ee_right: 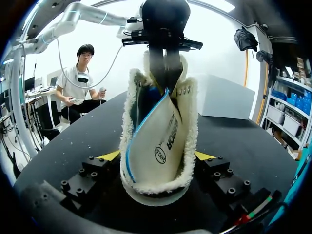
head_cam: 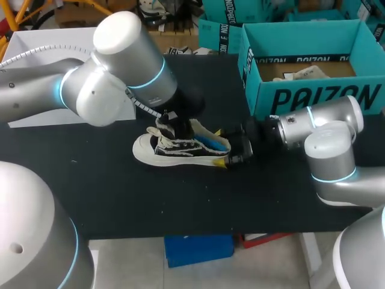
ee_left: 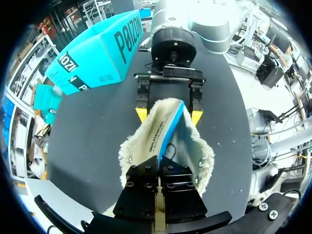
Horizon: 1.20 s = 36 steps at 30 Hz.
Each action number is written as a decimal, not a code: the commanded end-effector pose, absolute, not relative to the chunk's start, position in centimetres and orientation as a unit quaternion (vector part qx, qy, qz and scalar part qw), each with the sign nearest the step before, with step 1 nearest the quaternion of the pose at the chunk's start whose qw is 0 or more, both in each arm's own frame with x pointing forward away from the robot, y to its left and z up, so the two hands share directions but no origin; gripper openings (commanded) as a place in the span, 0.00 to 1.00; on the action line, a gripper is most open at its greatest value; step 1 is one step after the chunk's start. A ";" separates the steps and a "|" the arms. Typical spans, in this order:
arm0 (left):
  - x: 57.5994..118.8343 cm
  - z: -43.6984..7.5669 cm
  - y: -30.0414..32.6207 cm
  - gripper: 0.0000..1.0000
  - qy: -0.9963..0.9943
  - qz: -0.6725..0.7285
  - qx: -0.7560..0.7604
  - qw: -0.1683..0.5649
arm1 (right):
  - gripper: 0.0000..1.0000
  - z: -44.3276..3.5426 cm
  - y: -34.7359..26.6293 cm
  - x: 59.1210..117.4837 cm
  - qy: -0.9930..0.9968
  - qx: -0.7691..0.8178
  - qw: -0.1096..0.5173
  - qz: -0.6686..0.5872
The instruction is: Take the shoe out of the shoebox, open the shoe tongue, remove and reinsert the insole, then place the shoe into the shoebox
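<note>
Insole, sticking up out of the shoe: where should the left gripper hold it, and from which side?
Pinch the raised end of the insole across its flat faces, from above through the shoe opening: it stands upright there, and the right gripper blocks the heel side.

Upright shoe [head_cam: 174, 150], insole [ee_right: 161, 141] protruding, shoebox [head_cam: 313, 99] open

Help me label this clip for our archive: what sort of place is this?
Probably a robotics lab bench: the left arm and right arm meet at a shoe on a black table, beside a teal shoebox.
</note>
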<state>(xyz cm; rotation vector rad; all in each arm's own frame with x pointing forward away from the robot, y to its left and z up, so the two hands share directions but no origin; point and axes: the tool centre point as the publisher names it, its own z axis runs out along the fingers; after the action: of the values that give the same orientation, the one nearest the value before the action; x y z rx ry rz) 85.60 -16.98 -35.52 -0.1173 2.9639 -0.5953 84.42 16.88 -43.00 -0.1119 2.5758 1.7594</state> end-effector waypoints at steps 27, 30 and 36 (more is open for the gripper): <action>83.7 -34.6 -20.1 1.00 0.980 -0.189 0.029 0.050 | 0.00 -43.4 17.3 84.3 0.826 -0.035 0.010 0.562; 83.4 -34.4 -20.8 1.00 0.979 -0.195 0.043 0.052 | 0.00 -43.4 17.3 84.3 0.826 -0.035 0.010 0.562; 82.5 -34.4 -21.9 1.00 0.974 -0.204 0.080 0.058 | 0.00 -43.4 17.3 84.3 0.826 -0.035 0.010 0.562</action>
<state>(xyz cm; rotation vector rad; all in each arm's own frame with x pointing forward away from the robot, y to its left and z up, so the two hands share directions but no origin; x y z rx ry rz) 82.73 -21.76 -33.94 0.2290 2.9589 -0.6069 84.33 17.13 -43.16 -0.1115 2.5761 1.7584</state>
